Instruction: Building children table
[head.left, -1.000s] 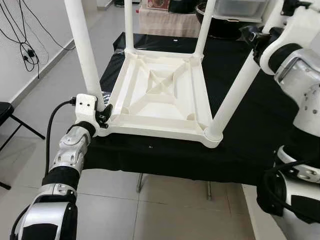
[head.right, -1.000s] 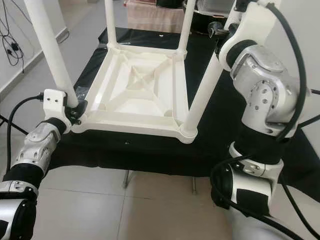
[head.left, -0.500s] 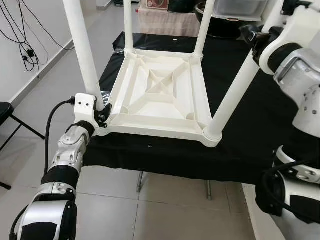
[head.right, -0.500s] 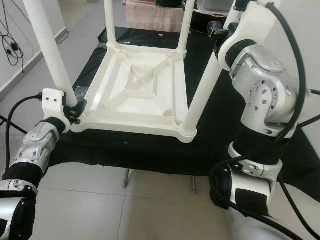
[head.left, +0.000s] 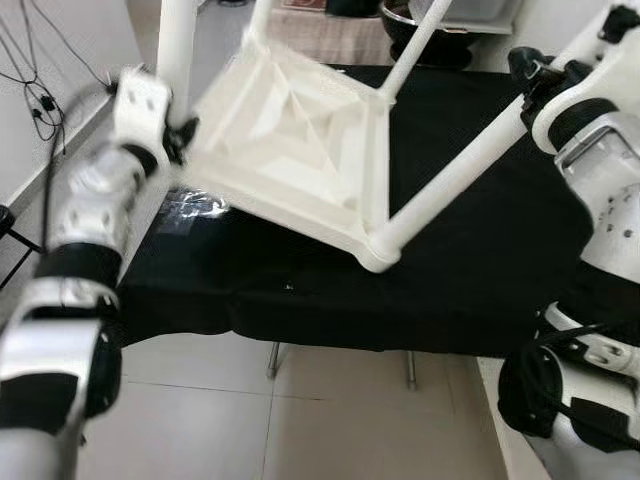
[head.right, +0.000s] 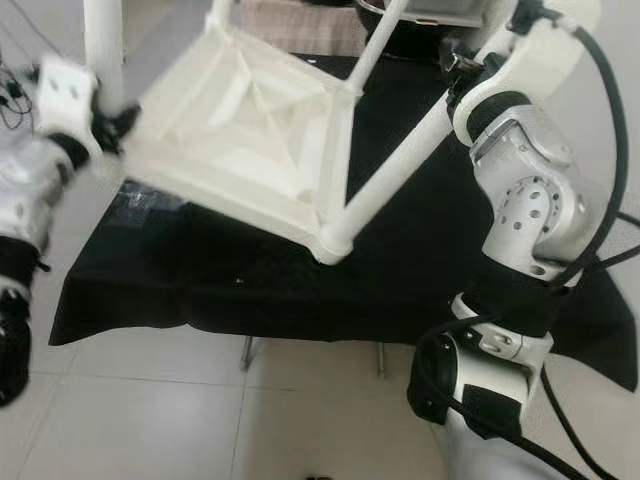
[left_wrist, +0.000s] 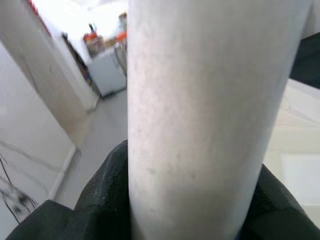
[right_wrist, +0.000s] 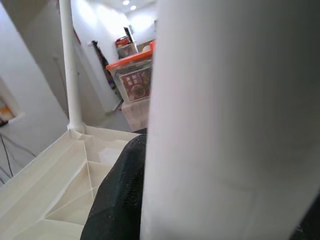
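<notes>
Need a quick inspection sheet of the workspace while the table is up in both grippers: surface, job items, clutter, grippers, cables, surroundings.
Surface: black cloth over a folding stand, on a tiled floor.
Job's things: white children table, legs up, tilted, its left side raised off the cloth; blurred.
Clutter: crinkled clear plastic on the cloth under the raised side.
Grippers: left gripper shut on the near-left leg; right gripper shut on the near-right leg.
Cables: black cable along the right arm; loose wires on the left wall.
Surroundings: dark pot and a storage bin beyond the cloth.
</notes>
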